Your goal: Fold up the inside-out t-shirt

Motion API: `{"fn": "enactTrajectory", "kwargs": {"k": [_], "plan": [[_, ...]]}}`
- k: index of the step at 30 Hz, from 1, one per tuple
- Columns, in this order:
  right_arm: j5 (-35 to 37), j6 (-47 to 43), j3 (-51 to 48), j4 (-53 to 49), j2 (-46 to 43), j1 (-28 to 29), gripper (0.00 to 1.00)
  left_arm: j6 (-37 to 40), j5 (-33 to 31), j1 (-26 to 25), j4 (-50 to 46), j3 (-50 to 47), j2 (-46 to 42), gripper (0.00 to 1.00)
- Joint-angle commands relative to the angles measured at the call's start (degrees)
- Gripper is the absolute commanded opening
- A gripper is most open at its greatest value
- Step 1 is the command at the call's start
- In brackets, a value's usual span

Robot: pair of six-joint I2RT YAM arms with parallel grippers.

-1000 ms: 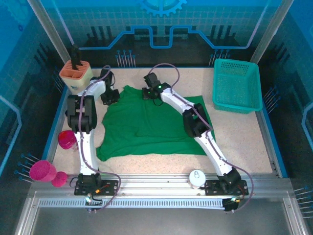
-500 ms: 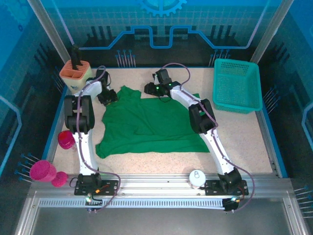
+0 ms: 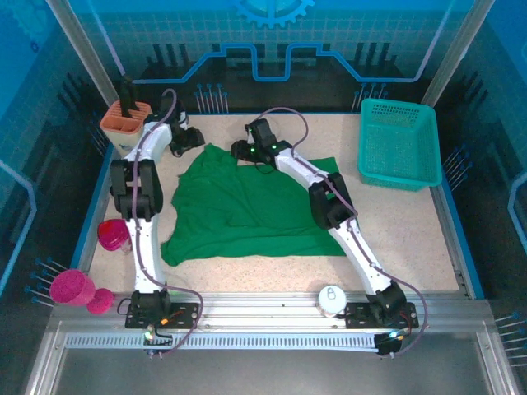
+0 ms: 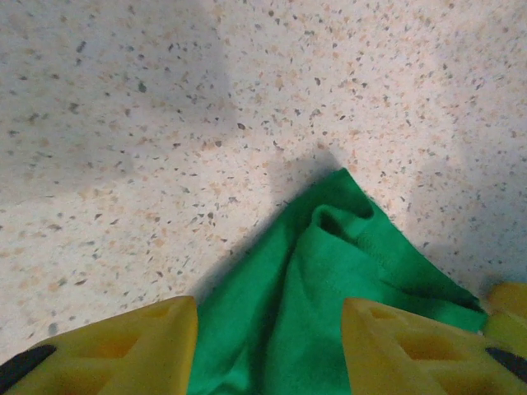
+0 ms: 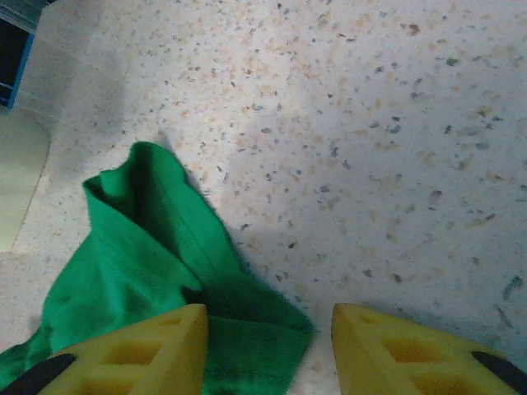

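The inside-out t-shirt [image 3: 255, 206] is plain green cloth, spread roughly flat across the middle of the table with its far-left corner drawn to a point. My left gripper [image 3: 187, 138] hovers just beyond that corner. In the left wrist view its yellow fingers [image 4: 123, 346] stand apart, open, with the slack shirt corner [image 4: 329, 247] lying on the table between them. My right gripper [image 3: 244, 151] is over the shirt's far edge. Its fingers [image 5: 412, 354] are also apart, and a loose fold of the shirt [image 5: 148, 247] lies below and to their left.
A teal mesh basket [image 3: 399, 144] stands at the far right. An orange holder [image 3: 128, 123] sits at the far left corner, close to my left arm. Pink cups [image 3: 113, 234] stand by the left edge. A white round object [image 3: 329, 298] lies near the front rail.
Both grippers have opened and let go of the shirt's far edge. The left one has drawn back toward the far left corner. The cloth has settled on the table.
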Motion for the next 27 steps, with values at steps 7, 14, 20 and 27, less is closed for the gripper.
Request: {"fn": "enactTrajectory", "kwargs": {"k": [7, 14, 20, 27], "plan": [[4.5, 3.1, 2.5, -3.4, 3.8, 0.6, 0.0, 1.3, -3.9, -0.8, -5.1, 0.7, 4.7, 0.43], [5.3, 2.8, -3.0, -0.5, -2.3, -1.9, 0.0, 1.2, -7.3, -0.7, -7.4, -0.4, 5.7, 0.34], [2.5, -9.8, 0.0, -1.9, -4.4, -0.3, 0.43, 1.0, -7.7, -0.7, -8.4, -0.3, 6.0, 0.33], [5.8, -14.5, 0.6, -4.9, -3.2, 2.1, 0.51, 0.9, -7.6, -0.7, -8.8, -0.1, 6.3, 0.33]]}}
